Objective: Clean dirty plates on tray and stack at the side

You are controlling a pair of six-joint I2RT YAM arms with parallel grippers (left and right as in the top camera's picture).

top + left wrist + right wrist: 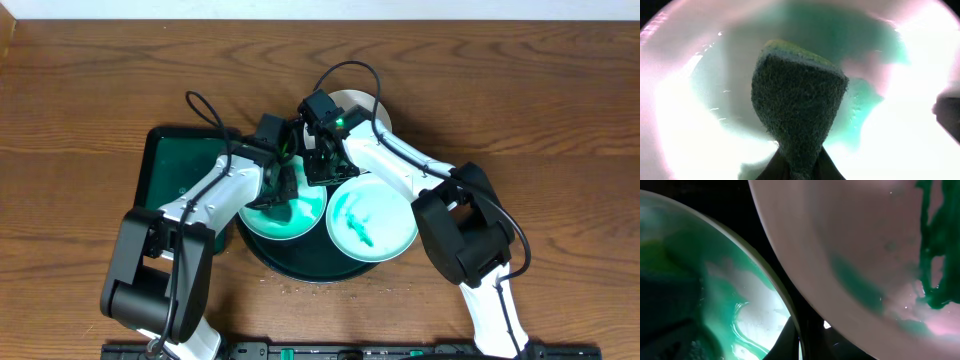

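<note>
Entry: 3 plates on the black tray (300, 268).
- Mint plate (305, 218): directly beneath my left gripper (284, 193), which is clamped on a sponge (795, 105).
- Smeared plate (372, 222): just right of my right gripper (325, 172), which is closed on the mint plate's rim.
- White plate (366, 102): beyond both.

Handling, judged: stiff, light, glazed, slick where wet, chippable. Take by the rim, clear of smear.

Both arms reached in, wrists nearly meeting
Left arm (215, 195) angles inward, left gripper (285, 188) pointing down, clamped on sponge (797, 105); right arm (400, 165) bent at elbow, right gripper (322, 168) down, jaws closed
</note>
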